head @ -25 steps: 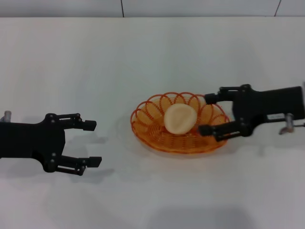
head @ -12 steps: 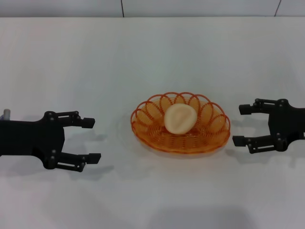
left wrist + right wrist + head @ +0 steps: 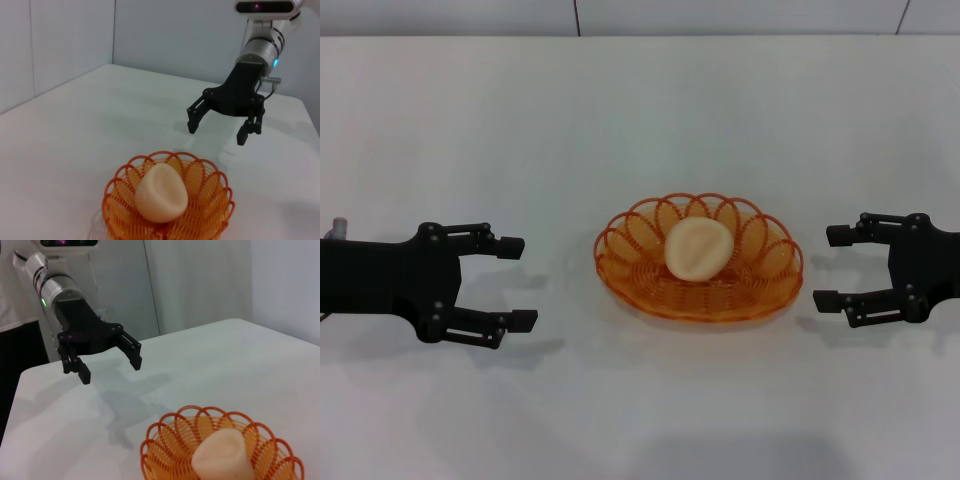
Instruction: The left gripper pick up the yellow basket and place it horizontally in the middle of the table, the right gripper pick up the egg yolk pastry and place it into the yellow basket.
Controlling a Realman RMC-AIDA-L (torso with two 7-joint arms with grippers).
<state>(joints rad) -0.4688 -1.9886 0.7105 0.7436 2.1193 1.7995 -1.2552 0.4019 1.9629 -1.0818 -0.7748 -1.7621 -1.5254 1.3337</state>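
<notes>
The orange basket (image 3: pixel 640 270) lies lengthwise in the middle of the white table. The egg yolk pastry (image 3: pixel 699 248) rests inside it. Both also show in the left wrist view, basket (image 3: pixel 125 210) and pastry (image 3: pixel 161 194), and in the right wrist view, basket (image 3: pixel 165 450) and pastry (image 3: pixel 223 456). My left gripper (image 3: pixel 514 282) is open and empty, to the left of the basket. My right gripper (image 3: pixel 833 267) is open and empty, just right of the basket rim. The right gripper (image 3: pixel 220 125) shows in the left wrist view, the left gripper (image 3: pixel 109 363) in the right wrist view.
The white table (image 3: pixel 640 120) stretches around the basket. A pale wall (image 3: pixel 720 15) runs along the table's far edge.
My right gripper has drawn back to the right, away from the basket, with the pastry left inside. My left gripper shifted slightly toward the basket.
</notes>
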